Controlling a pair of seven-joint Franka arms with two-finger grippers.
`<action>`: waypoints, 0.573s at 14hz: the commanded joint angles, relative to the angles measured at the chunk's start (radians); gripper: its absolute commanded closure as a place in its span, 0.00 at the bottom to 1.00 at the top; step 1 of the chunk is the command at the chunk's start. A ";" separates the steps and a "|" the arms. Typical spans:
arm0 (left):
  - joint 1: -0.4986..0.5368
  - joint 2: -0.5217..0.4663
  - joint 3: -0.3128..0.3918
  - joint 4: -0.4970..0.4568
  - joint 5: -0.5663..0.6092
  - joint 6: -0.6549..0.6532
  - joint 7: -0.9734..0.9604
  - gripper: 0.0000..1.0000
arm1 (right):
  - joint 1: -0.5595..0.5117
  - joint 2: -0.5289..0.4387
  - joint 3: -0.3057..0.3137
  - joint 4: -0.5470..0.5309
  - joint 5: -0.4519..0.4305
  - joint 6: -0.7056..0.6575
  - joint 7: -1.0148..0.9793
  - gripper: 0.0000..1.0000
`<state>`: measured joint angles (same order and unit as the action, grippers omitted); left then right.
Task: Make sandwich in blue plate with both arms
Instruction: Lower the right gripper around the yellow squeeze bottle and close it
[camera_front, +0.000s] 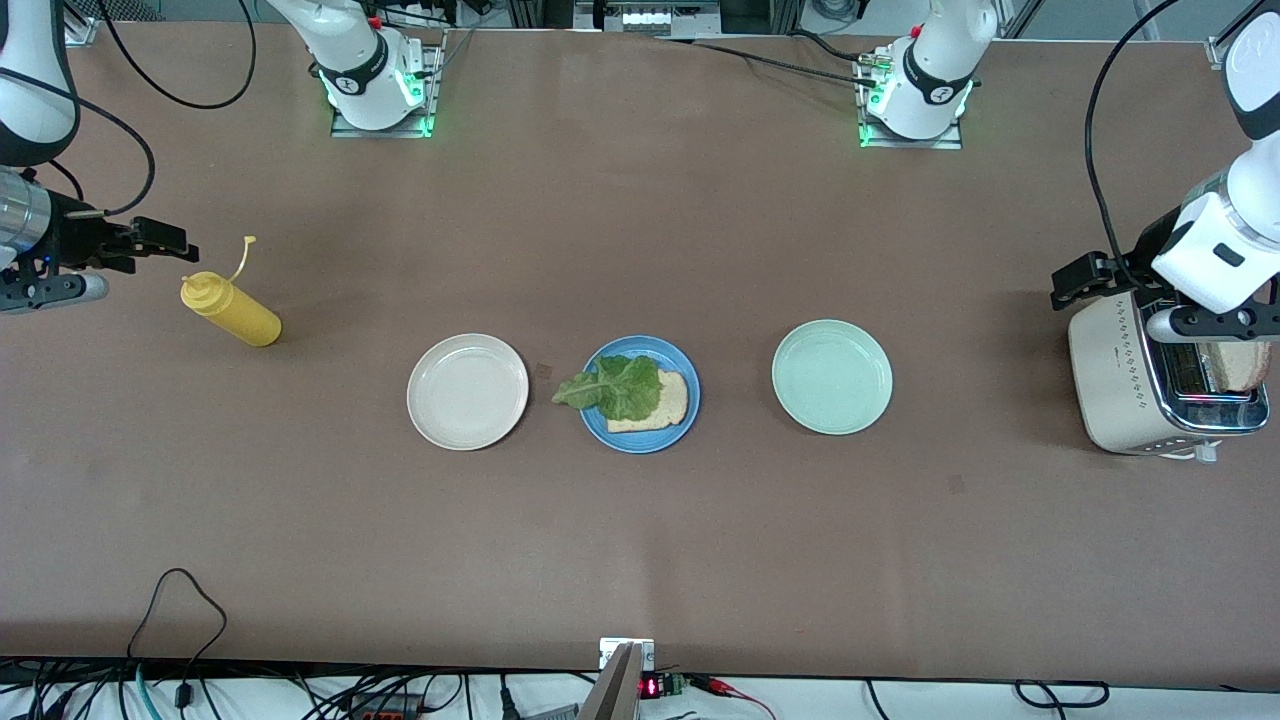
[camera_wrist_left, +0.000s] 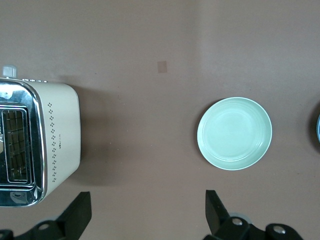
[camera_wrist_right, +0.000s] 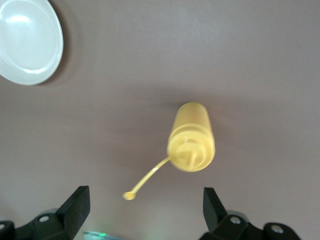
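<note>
The blue plate (camera_front: 645, 441) sits mid-table between two other plates. On it lies one toasted bread slice (camera_front: 668, 408), with a crinkled green lettuce leaf (camera_front: 615, 388) on top that hangs over the rim. A second bread slice (camera_front: 1240, 365) stands in a slot of the toaster (camera_front: 1130, 385). My left gripper (camera_front: 1075, 280) (camera_wrist_left: 147, 200) hangs open and empty over bare table beside the toaster (camera_wrist_left: 57, 135). At the right arm's end of the table, my right gripper (camera_front: 165, 240) (camera_wrist_right: 145, 197) is open and empty, up beside the mustard bottle.
A beige plate (camera_front: 467, 391) (camera_wrist_right: 27, 40) lies beside the blue plate toward the right arm's end, and a pale green plate (camera_front: 832, 376) (camera_wrist_left: 234, 133) toward the left arm's end. The yellow mustard bottle (camera_front: 230, 310) (camera_wrist_right: 192, 137) has its cap hanging off.
</note>
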<state>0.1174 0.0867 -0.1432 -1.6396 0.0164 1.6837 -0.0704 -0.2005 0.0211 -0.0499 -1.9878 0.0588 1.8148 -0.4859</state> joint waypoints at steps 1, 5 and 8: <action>-0.002 -0.013 0.008 0.024 -0.009 -0.028 -0.003 0.00 | -0.089 -0.029 0.016 -0.078 -0.011 0.095 -0.221 0.00; 0.002 -0.013 0.016 0.052 -0.024 -0.107 0.012 0.00 | -0.175 -0.040 0.018 -0.120 -0.004 0.141 -0.514 0.00; 0.004 -0.015 0.010 0.053 -0.024 -0.113 0.015 0.00 | -0.227 -0.027 0.018 -0.120 0.027 0.161 -0.734 0.00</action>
<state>0.1198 0.0820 -0.1359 -1.5964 0.0163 1.5959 -0.0700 -0.3878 0.0174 -0.0521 -2.0791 0.0618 1.9466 -1.0841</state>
